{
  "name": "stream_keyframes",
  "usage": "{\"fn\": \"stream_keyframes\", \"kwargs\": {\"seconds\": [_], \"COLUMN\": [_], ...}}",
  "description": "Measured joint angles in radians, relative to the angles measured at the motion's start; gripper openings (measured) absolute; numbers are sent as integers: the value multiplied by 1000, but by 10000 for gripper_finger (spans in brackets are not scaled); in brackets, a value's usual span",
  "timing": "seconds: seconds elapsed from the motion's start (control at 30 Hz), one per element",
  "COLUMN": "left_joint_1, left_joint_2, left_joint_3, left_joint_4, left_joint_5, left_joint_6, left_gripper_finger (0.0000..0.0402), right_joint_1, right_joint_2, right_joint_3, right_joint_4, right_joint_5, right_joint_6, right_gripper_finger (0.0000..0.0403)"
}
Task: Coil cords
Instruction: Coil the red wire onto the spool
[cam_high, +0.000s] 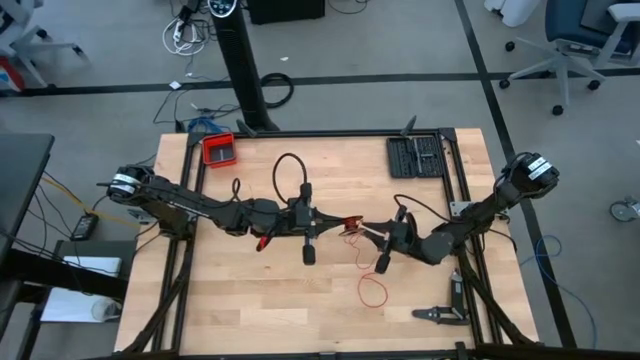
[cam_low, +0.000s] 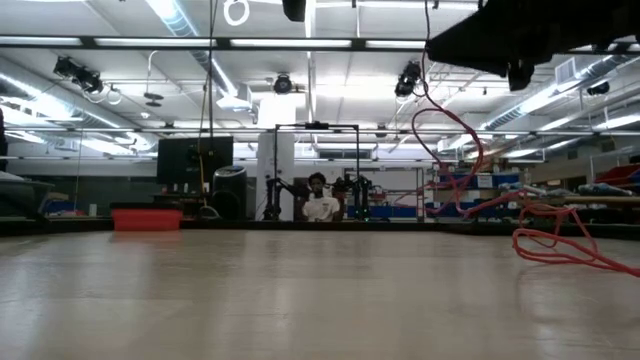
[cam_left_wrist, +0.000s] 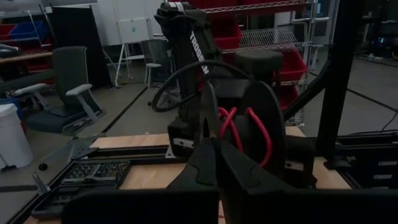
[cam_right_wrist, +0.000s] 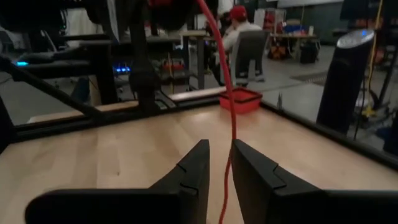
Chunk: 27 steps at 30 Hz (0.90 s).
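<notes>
Your left gripper (cam_high: 345, 222) sits near the middle of the pale wooden table (cam_high: 250, 310), its dark fingers pressed together on a small bundle of the thin red wire-like cord (cam_high: 352, 224). In the left wrist view, a few red loops (cam_left_wrist: 244, 127) stand just past those closed fingertips, so some coiling is already gathered there.

Your right gripper (cam_high: 372, 231) faces the left one from just beside that bundle. Its two fingers (cam_right_wrist: 189, 171) stand slightly parted, and a single red strand (cam_right_wrist: 225, 93) runs between them, hanging from the bundle above. You cannot tell from these views whether the fingers touch the strand or only straddle it.

From the bundle, the rest of the cord trails toward the table's near edge, ending in a loose open loop (cam_high: 372, 292) lying flat on the wood, well apart from both grippers. The low view shows that slack as untidy red curves (cam_low: 555, 240) resting on the surface.

Judged from this, the task is partly done: a first few turns are held, but a good length of cord lies uncoiled.

A red rectangular tray (cam_high: 219, 150) sits at the far left corner of the table, and a thicker black cable loop (cam_high: 288, 172) lies behind the bundle; neither is involved.
</notes>
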Motion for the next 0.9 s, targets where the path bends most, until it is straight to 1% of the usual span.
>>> {"fn": "stream_keyframes", "kwargs": {"seconds": [0.13, 0.33, 0.43, 0.6, 0.67, 0.77, 0.87, 0.9], "left_joint_1": [0, 0, 0, 0, 0, 0, 0, 0], "left_joint_2": [0, 0, 0, 0, 0, 0, 13, 19], "left_joint_3": [0, 0, 0, 0, 0, 0, 0, 0], "left_joint_4": [0, 11, 23, 23, 23, 23, 35, 35], "left_joint_5": [0, 0, 0, 3, 8, -7, -32, -40], "left_joint_6": [0, -6, -7, -7, -7, 0, 1, 1], "left_gripper_finger": [0, 0, 0, 1, 0, 0, 0, 0], "right_joint_1": [0, -20, -46, -86, -94, -104, -108, -109], "right_joint_2": [0, 0, 5, 23, 33, 61, 116, 140], "right_joint_3": [0, 0, 0, 0, 0, 4, 35, 52], "right_joint_4": [-61, -62, -70, -70, -67, -64, -64, -64], "right_joint_5": [1, -4, -26, -112, -128, -136, -142, -142], "right_joint_6": [63, 64, 82, 110, 127, 161, 162, 154], "right_gripper_finger": [66, 66, 65, 64, 63, 47, 12, 7]}}
